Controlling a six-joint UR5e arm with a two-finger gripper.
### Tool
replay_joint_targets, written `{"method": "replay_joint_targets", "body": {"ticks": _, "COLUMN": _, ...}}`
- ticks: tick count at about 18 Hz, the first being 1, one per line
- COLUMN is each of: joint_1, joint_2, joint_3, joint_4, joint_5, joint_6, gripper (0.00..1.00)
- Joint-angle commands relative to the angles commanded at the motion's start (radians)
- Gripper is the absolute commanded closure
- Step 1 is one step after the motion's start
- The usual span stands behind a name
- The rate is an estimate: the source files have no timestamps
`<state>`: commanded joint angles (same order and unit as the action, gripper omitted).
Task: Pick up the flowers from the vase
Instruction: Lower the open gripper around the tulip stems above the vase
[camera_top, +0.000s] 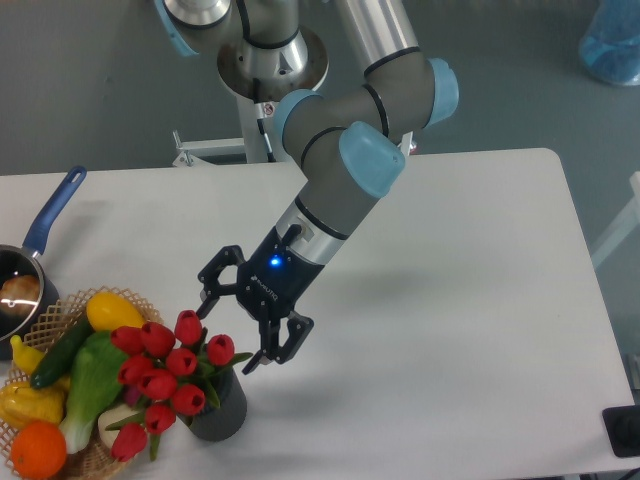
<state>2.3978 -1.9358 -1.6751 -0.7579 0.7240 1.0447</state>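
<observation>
Only the one fixed camera here, looking down at a white table (450, 250). The flowers (165, 375), a bunch of red tulips, sit in the vase (222, 410) near the front edge, left of centre. The bunch isn't standing straight: its long axis leans from the vase mouth out toward the lower left, so the heads fan over the rim of the wicker basket (40, 320) beside it. A few blooms at the top right of the bunch point up toward the arm. The vase itself looks upright, dark and smooth, mostly hidden by the blooms and leaves.

The gripper (232, 335) hangs just above and right of the top tulips, angled down-left off the arm. Its fingers are spread apart with nothing between them, one finger up near the highest bloom, the other by the tulip at the right of the bunch. Can't tell if either fingertip is actually touching a petal.

Room-wise: the whole right half of the table is bare white, and there's open surface behind the vase too. The left side is crowded, and the vase sits close to the front edge.

The basket holds a yellow pepper, something green and long, a cucumber, an orange and more yellow fruit. A blue-handled saucepan (45, 225) sits at the far left edge, partly cut off, with something pale inside.
</observation>
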Motion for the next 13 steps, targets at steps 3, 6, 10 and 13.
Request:
{"method": "replay_joint_targets", "body": {"ticks": 3, "joint_1": -0.012, "joint_2": -0.005, "joint_3": 0.0, "joint_4": 0.005, "joint_5": 0.0, "joint_6": 0.0, "gripper": 0.0}}
{"method": "replay_joint_targets", "body": {"ticks": 6, "joint_1": -0.029, "joint_2": -0.002, "joint_3": -0.002, "joint_4": 0.005, "joint_5": 0.002, "joint_6": -0.009, "gripper": 0.09}}
{"method": "replay_joint_targets", "body": {"ticks": 10, "joint_1": -0.037, "joint_2": -0.002, "joint_3": -0.002, "joint_4": 0.006, "joint_5": 0.0, "joint_6": -0.009, "gripper": 0.44}}
{"method": "replay_joint_targets", "body": {"ticks": 13, "joint_1": -0.037, "joint_2": 0.0, "joint_3": -0.002, "joint_4": 0.006, "joint_5": 0.0, "joint_6": -0.009, "gripper": 0.72}}
